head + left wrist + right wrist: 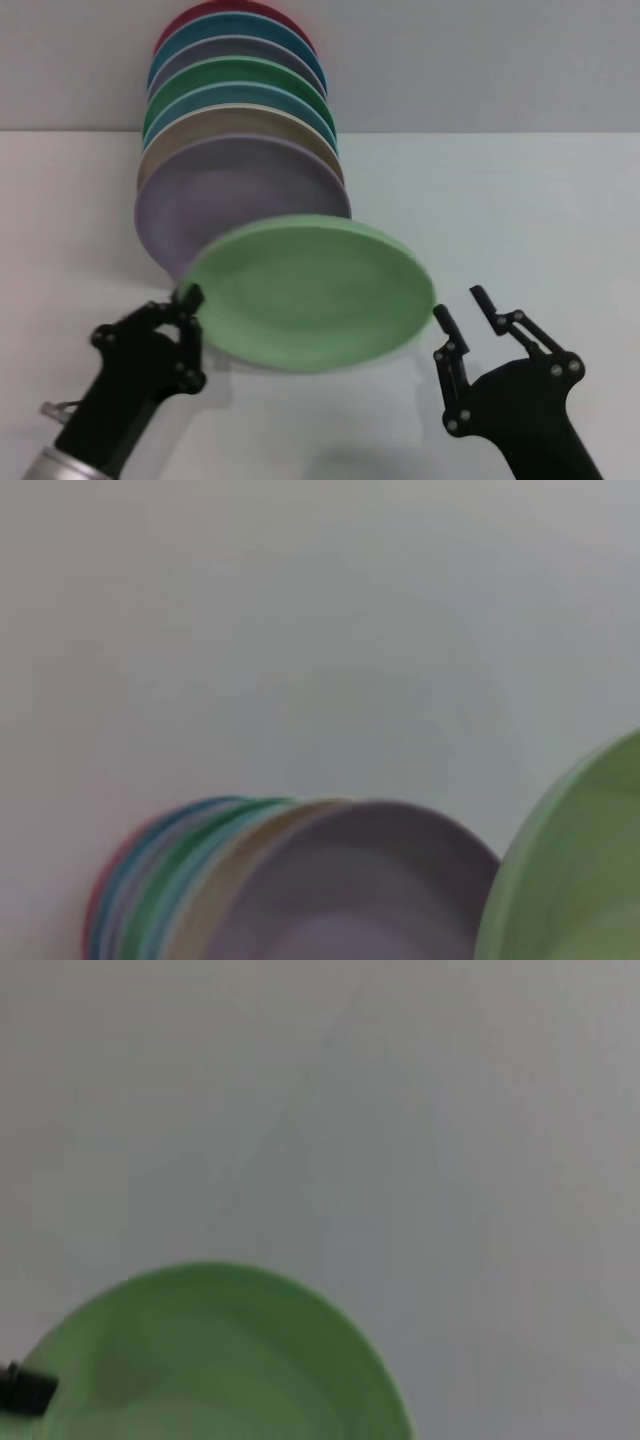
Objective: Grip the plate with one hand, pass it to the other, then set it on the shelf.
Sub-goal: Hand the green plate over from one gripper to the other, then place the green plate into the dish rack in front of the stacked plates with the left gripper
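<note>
The light pastel-green plate (310,292) is held tilted in the air over the white table, in front of the row of plates. My left gripper (188,298) is shut on its left rim. My right gripper (462,305) is open and empty, just right of the plate's right rim and apart from it. The plate also shows in the left wrist view (575,880) and the right wrist view (210,1360), where a black fingertip (25,1390) of the left gripper sits on its far rim. The wire shelf is not visible.
A row of upright plates stands at the back left: a lilac plate (235,190) in front, then tan, blue, dark green, greyish-lilac, blue and red ones (235,75). They also show in the left wrist view (300,880). White table (520,200) lies to the right.
</note>
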You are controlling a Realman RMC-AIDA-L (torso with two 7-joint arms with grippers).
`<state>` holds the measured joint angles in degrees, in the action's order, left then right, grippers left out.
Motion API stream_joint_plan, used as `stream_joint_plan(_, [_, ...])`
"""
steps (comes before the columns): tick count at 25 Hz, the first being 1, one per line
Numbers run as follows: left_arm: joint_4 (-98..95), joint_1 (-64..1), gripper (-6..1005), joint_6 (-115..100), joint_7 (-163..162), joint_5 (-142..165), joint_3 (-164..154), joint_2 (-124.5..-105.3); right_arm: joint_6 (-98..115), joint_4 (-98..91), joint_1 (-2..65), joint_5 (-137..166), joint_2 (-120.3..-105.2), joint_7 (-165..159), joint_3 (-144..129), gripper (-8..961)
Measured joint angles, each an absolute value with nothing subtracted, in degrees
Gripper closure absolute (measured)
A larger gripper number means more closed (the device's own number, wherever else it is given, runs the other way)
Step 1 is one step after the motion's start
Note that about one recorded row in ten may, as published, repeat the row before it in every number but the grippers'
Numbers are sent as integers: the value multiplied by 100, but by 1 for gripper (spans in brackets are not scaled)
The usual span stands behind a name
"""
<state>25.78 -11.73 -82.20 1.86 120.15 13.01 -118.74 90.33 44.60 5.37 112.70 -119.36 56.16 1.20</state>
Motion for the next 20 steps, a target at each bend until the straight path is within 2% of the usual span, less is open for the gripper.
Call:
stream_joint_plan(8, [2403, -977, 961, -9284, -280, 12021, 1576, -11821, 8739, 4119, 606, 11238, -11964, 5227, 147, 687])
stream_joint_plan(20, [1882, -1478, 960, -9294, -320, 12014, 2138, -11862, 8741, 3603, 873, 11013, -11948, 4533, 300, 688])
